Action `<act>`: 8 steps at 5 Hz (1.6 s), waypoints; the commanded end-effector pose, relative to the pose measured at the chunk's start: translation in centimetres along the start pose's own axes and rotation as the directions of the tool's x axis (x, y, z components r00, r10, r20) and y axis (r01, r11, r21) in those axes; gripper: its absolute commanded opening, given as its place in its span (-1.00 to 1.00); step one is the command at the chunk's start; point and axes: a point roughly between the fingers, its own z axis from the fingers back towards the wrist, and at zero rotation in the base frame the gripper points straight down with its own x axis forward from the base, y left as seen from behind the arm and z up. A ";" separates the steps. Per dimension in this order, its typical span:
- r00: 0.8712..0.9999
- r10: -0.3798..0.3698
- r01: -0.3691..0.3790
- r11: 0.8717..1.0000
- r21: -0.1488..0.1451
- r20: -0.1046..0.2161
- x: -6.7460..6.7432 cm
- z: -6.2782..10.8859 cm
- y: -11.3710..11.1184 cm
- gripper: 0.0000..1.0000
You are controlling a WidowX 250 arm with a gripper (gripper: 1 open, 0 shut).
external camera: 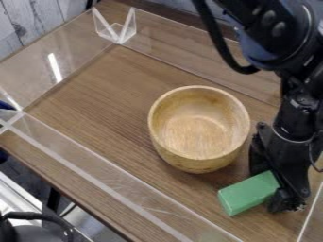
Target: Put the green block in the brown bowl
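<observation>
One green block (247, 194) lies between the open tool (282, 181) fingers, beside the brown bowl (199, 128).

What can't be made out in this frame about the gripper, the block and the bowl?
- Camera view: the gripper's fingertips merge into dark housing; contact with the green block is unclear.
- The block's right end is covered by the gripper.
- The brown bowl's far outer wall is hidden by its rim.
- The arm's upper part is cut off by the top and right edges.

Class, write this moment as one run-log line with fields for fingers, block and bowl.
fingers: open, pointing down at block's right end | green block: flat on table, not lifted | brown bowl: empty, left of block
</observation>
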 end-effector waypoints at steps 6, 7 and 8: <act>0.999 0.037 -0.037 0.999 -0.006 0.006 -0.7 1.4 0.8 -1.00; 0.999 0.040 -0.040 0.999 -0.005 0.010 -0.7 1.5 0.8 -1.00; 0.999 0.043 -0.043 0.999 0.000 0.016 -0.8 1.8 0.9 -1.00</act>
